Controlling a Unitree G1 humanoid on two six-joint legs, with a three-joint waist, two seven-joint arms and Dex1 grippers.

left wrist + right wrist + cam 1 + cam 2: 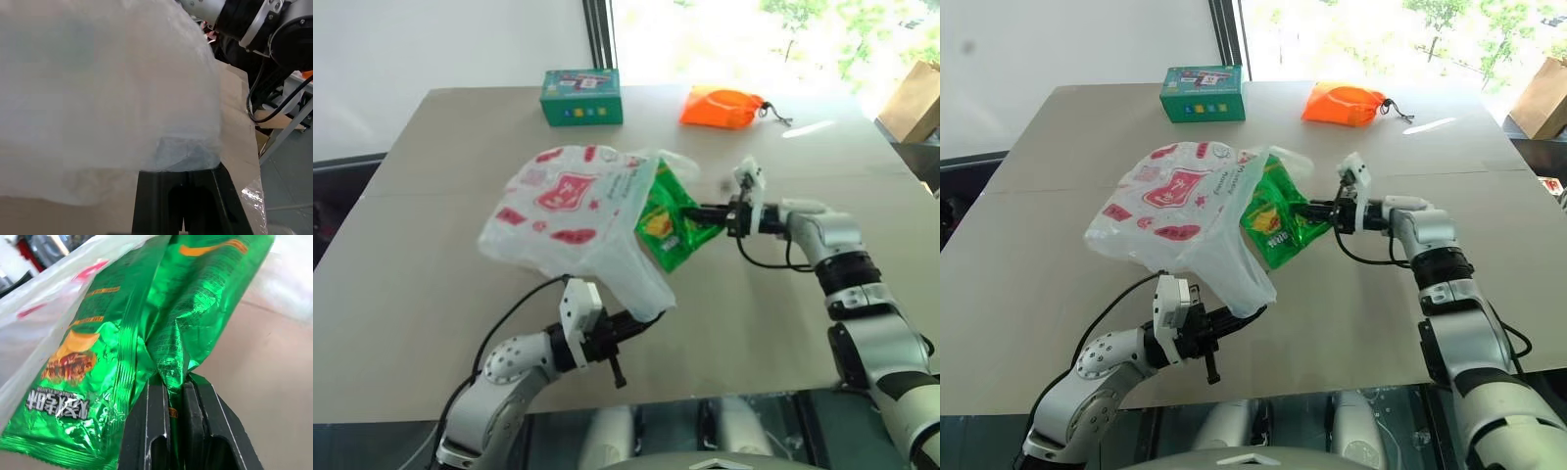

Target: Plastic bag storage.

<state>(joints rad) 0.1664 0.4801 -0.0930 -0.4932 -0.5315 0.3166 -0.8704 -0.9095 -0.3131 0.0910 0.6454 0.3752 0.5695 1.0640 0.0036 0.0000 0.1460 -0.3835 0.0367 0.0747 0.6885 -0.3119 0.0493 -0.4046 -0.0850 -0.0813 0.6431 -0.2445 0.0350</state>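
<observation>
While the left gripper point(628, 326) pinched the big, thin, crinkly white plastic bag point(570, 211) up above the table point(431, 274), the right gripper point(175, 394), clamped on the shiny green snack packet point(1278, 220) at its mouth, needed to slide it straight in.

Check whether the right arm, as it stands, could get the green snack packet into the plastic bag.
Probably yes: the right gripper pinches the green snack packet right at the plastic bag, which the left gripper holds up; whether the mouth gapes enough is unclear.
</observation>
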